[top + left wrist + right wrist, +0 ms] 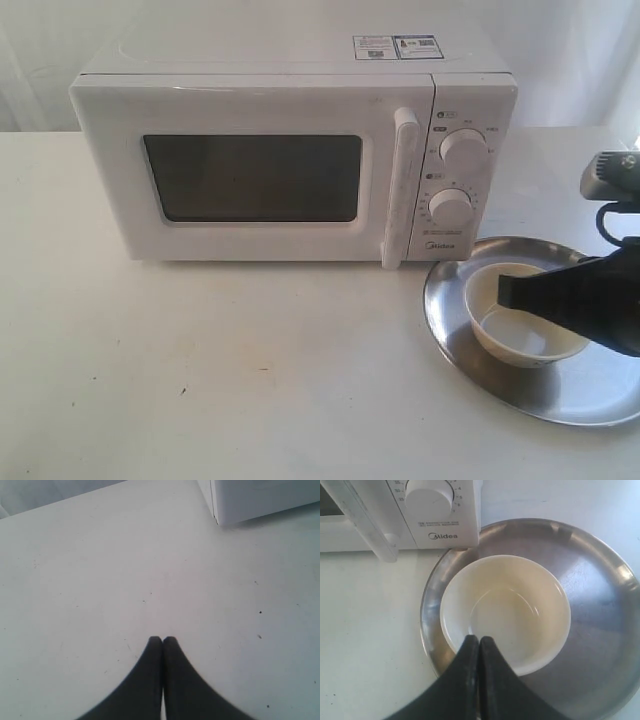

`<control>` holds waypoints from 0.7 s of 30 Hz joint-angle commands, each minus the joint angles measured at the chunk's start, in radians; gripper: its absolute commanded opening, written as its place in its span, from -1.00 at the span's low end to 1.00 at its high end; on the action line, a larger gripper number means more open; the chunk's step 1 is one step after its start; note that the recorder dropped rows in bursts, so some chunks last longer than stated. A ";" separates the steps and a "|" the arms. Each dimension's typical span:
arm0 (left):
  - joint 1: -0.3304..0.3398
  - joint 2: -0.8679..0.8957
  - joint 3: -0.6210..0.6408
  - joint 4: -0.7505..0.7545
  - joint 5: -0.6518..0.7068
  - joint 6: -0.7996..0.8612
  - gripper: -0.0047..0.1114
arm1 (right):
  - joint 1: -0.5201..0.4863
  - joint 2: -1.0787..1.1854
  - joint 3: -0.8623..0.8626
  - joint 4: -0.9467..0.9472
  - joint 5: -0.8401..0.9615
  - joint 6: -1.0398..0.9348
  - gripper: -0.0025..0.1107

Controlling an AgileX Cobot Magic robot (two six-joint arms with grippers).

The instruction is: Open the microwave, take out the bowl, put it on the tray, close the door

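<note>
Only its wrist view shows the left gripper [162,640], tips together above the table [100,580]. The right gripper [479,640], likewise together, partly hides the bowl [520,595] on the tray [600,605].

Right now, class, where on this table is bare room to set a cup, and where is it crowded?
Free: the broad table patch before the microwave, left of the tray. Crowded: right front, where the bowl sits in the tray under the right gripper.
</note>
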 commanded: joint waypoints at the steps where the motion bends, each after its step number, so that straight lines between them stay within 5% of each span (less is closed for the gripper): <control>1: -0.007 -0.002 -0.002 -0.007 0.002 -0.004 -0.92 | -0.004 -0.007 0.006 -0.003 0.010 0.006 -0.96; 7: -0.007 -0.002 -0.002 -0.007 0.002 -0.004 -0.92 | -0.023 -0.046 0.006 -0.003 -0.003 0.006 -0.96; 16: -0.007 -0.002 -0.002 -0.007 0.002 -0.004 -0.92 | -0.285 -0.339 0.006 -0.004 -0.079 0.006 -0.96; 21: -0.007 -0.002 -0.002 -0.007 0.002 -0.004 -0.92 | -0.327 -0.516 0.006 -0.011 -0.069 0.006 -0.96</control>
